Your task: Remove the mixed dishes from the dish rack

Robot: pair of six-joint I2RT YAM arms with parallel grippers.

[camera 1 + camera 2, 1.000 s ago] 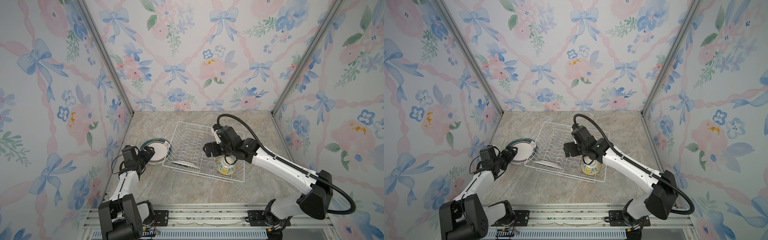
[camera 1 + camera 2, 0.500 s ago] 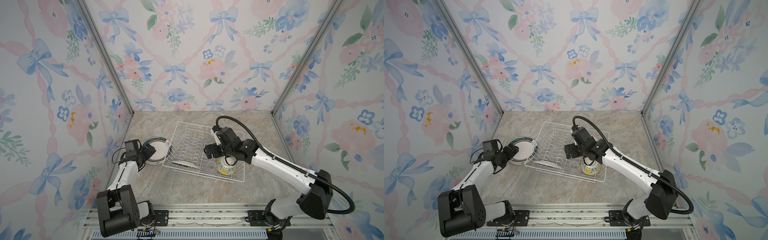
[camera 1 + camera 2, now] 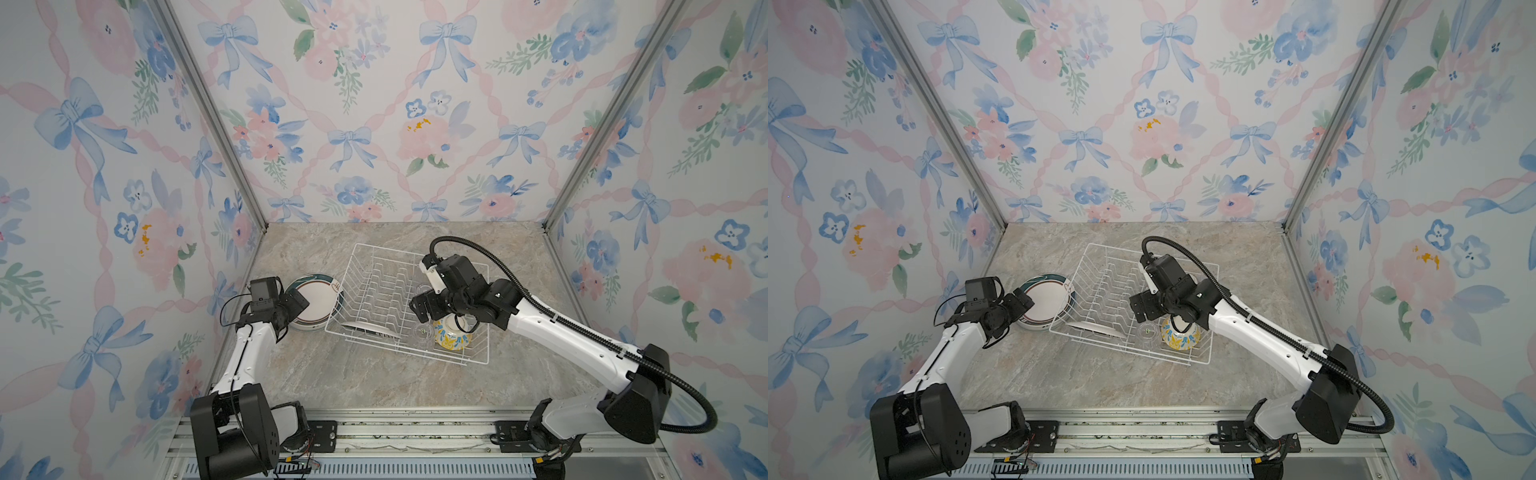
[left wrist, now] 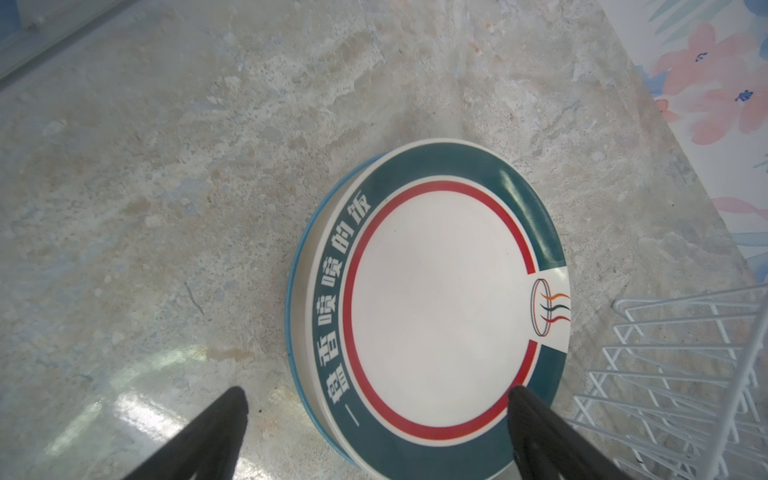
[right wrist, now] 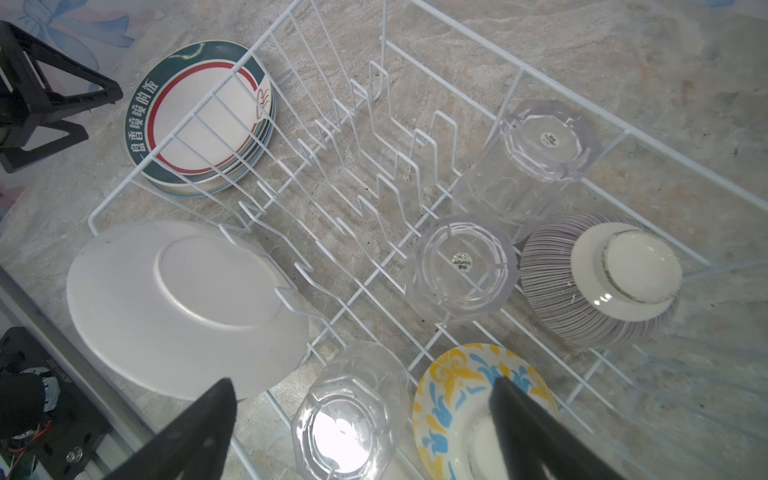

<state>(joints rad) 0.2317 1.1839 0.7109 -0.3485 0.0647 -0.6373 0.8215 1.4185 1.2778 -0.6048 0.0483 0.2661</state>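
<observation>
1. Right jaws: spread wide and holding nothing. They hang over the near end of the rack [image 3: 386, 291]. In the right wrist view a cup [image 5: 349, 415] sits between them, and one jaw is over the floral bowl [image 5: 449, 386].
2. Risk: a straight descent could land that jaw on the bowl and knock it or the cup over. Cause: the two stand upside down, just beside each other.
3. Risk: the cup is faceted clear glass, so a shallow pinch may slip.
4. Risk: the rack is light wire. A jaw snagging a wire could drag it across the desk [image 3: 353, 382].
5. Left jaws: wide open and empty, at the edge of the plate stack [image 4: 440, 307]. The stack lies on the desk close against the rack's wall; contact cannot be told. A careless move there could shove the stack.
6. Also in the rack:
   - a white plate [image 5: 178, 299], tilted face down on the ridges
   - a middle cup [image 5: 461, 270]
   - a far cup [image 5: 536, 153]
   - a striped bowl [image 5: 602, 286]
7. Obstruction: the ridges and neighbouring dishes crowd every cup. A jolt to the rack may slide the white plate.
</observation>
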